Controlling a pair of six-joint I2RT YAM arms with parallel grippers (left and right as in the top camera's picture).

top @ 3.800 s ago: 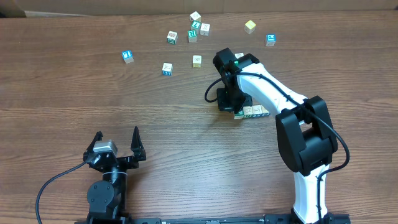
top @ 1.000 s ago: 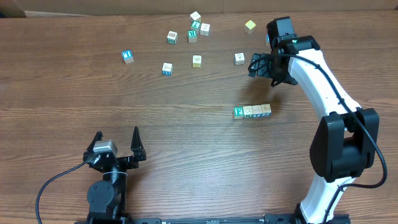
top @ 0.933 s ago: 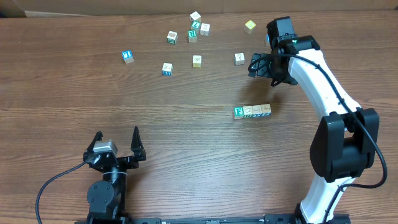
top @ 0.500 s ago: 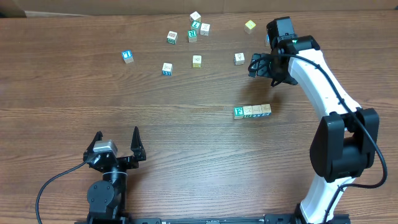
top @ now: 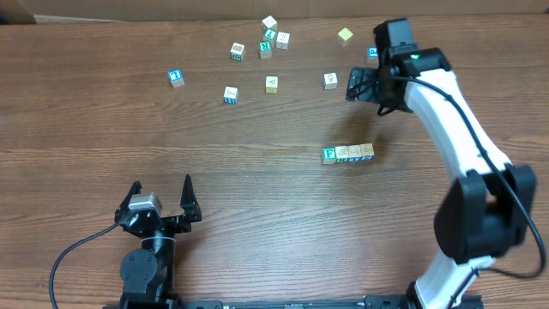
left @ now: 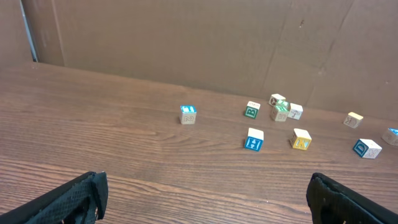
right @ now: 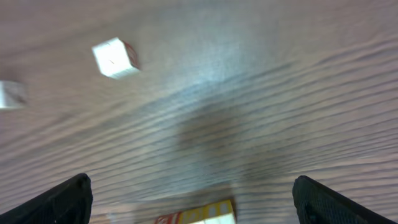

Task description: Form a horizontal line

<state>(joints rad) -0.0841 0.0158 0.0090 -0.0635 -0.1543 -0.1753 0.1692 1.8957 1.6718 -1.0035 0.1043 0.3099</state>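
The horizontal line (top: 347, 154) lies right of the table's middle: a teal-green cube (top: 329, 155) at its left end, with three cream cubes touching it to the right. My right gripper (top: 354, 86) hovers behind the row, well apart from it, open and empty. In the blurred right wrist view the row's end (right: 199, 215) shows at the bottom edge between my wide-spread fingers (right: 69, 198). My left gripper (top: 160, 194) rests open near the front left, holding nothing; in its wrist view the gripper (left: 202, 199) has only bare wood between its jaws.
Several loose cubes lie scattered along the back: a blue one (top: 176, 77), a cream one (top: 271, 83), a white one (top: 330, 81) just left of my right gripper, a yellow one (top: 345, 35), and a cluster (top: 269, 39). A cardboard wall (left: 186, 37) stands behind the table.
My right arm left the row's left end nearly four seconds ago and rose to the back; in the last half second it shifted slightly right and back. The row and left arm stayed still.
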